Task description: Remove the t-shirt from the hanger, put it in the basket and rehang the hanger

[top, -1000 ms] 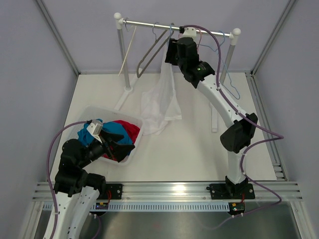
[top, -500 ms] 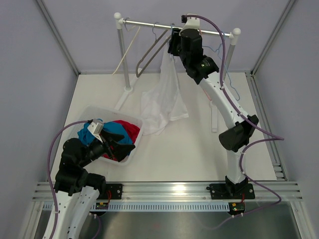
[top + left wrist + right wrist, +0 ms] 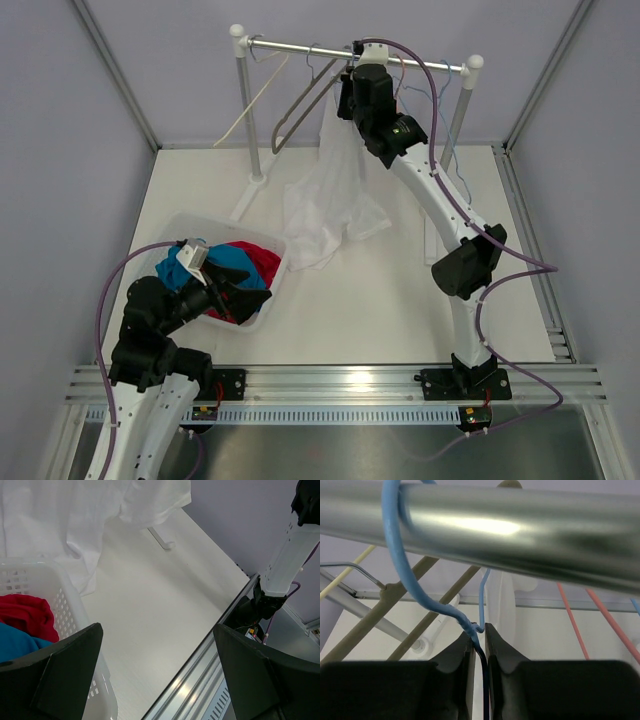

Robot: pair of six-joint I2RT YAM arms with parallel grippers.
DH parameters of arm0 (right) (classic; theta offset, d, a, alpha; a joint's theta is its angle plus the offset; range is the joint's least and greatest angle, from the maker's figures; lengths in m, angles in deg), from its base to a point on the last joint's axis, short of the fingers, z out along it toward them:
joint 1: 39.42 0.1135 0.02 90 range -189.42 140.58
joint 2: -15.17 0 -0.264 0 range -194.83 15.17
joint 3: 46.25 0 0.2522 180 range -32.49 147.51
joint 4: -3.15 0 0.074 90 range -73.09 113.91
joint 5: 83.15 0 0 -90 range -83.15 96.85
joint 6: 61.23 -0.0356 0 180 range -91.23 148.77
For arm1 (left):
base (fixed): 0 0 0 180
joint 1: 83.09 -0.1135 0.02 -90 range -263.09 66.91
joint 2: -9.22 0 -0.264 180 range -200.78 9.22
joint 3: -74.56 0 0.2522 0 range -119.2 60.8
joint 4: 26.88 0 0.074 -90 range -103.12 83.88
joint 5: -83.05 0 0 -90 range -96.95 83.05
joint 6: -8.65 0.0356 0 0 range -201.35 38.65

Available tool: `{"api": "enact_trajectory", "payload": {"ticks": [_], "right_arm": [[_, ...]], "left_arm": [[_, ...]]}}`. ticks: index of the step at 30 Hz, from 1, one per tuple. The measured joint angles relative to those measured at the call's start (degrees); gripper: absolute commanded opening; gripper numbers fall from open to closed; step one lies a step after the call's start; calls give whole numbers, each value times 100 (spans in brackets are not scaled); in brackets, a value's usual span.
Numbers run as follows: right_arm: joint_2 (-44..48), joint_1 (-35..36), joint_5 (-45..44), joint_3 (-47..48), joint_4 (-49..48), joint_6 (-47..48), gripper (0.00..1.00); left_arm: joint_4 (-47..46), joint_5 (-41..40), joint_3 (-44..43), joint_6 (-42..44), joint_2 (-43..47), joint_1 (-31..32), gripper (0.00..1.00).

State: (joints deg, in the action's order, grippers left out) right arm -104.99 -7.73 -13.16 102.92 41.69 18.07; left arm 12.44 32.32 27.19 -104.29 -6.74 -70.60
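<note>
Running across the back of the white tabletop (image 3: 390, 300), a silver metal rail (image 3: 300, 48) on 2 white posts (image 3: 246, 100) closes off the far edge. Pale lilac walls (image 3: 60, 150) stand to the left, right and rear, and a ribbed aluminium track (image 3: 340, 382) lines the near edge. Open tabletop lies in the middle and on the right, between the rack and the arm bases. Near the front left sits a white perforated plastic basket (image 3: 30, 575) holding red and blue clothes (image 3: 245, 262). The left gripper (image 3: 238, 296) hangs at the basket's right rim with its fingers spread wide, holding nothing.

A white fabric t-shirt (image 3: 325, 190) hangs from the middle of the rail, bunched narrow at the top and spreading onto the table below. Its hem lies just beside the basket's far corner. A grey hanger (image 3: 277, 140) and a beige hanger (image 3: 410, 586) hang to its left, and thin red wires (image 3: 572, 620) show on the other side.

The right gripper (image 3: 479, 632) is just under the rail, at the top of the shirt. Its wrist camera shows the hook of a thin blue wire hanger (image 3: 392, 535) looped over the rail. The 2 black fingers (image 3: 455, 675) stand narrow, pinched on that hanger's twisted neck. How the shirt sits on the hanger is hidden behind the gripper in the overhead view.
</note>
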Motion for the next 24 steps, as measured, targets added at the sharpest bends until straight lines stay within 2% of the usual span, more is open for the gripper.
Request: {"api": "enact_trajectory", "payload": {"ticks": [1, 3, 11, 18, 24], "right_arm": [[0, 0, 2, 0, 9, 11, 6], [-2, 0, -2, 2, 2, 28, 0], [0, 4, -13, 2, -144, 76, 0], [83, 127, -289, -9, -330, 503, 0], [750, 247, -479, -1001, -658, 754, 0]], "left_arm": [[0, 0, 0, 0, -2, 0, 99], [0, 0, 0, 0, -2, 0, 99], [0, -2, 0, 2, -153, 0, 99], [4, 0, 0, 2, -356, 0, 99], [4, 15, -31, -24, -448, 0, 99]]}}
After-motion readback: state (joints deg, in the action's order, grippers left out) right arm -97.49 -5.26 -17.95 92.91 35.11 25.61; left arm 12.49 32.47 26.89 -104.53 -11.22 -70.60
